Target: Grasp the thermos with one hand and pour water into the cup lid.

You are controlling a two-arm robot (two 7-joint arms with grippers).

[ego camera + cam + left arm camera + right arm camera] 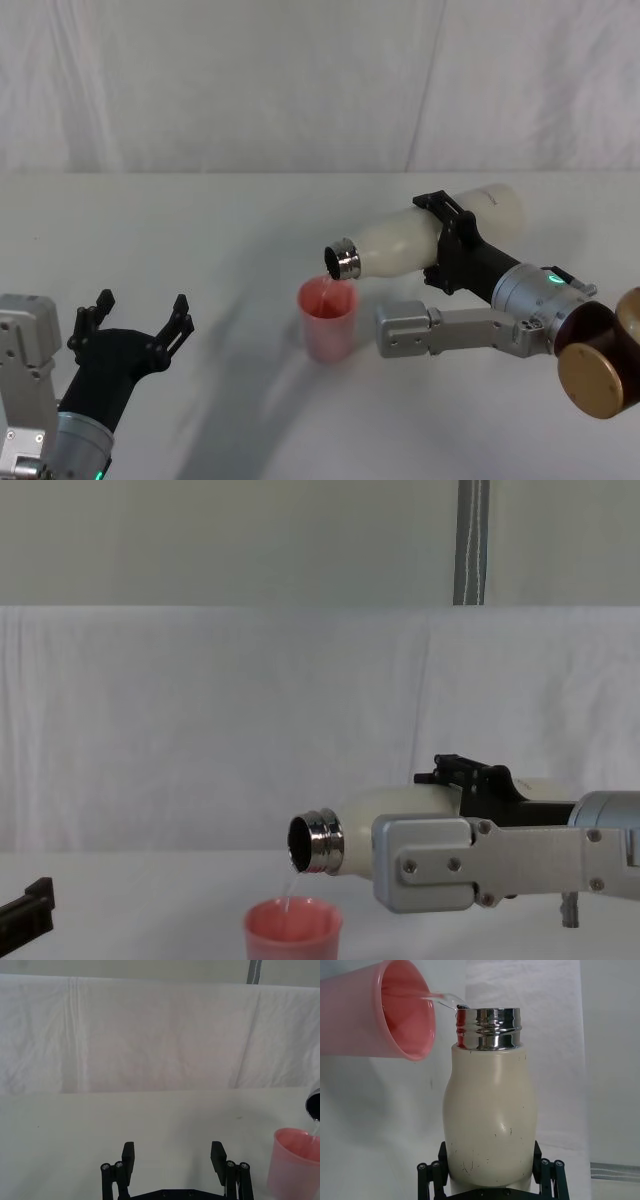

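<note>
Head view: my right hand [448, 243] clamps the thermos [420, 243] tipped toward nine o'clock — neck over the cup lid [327, 319] so water lands inside; left hand [135, 322] wide, idle.

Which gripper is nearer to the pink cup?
Right. The right gripper holds the thermos tilted just above the cup; the left gripper sits open, farther off at its left.

Matt thermos [490, 1125], shiny steel neck [489, 1028]

A white table [200, 230] meets a creased white cloth backdrop [200, 720].
</note>
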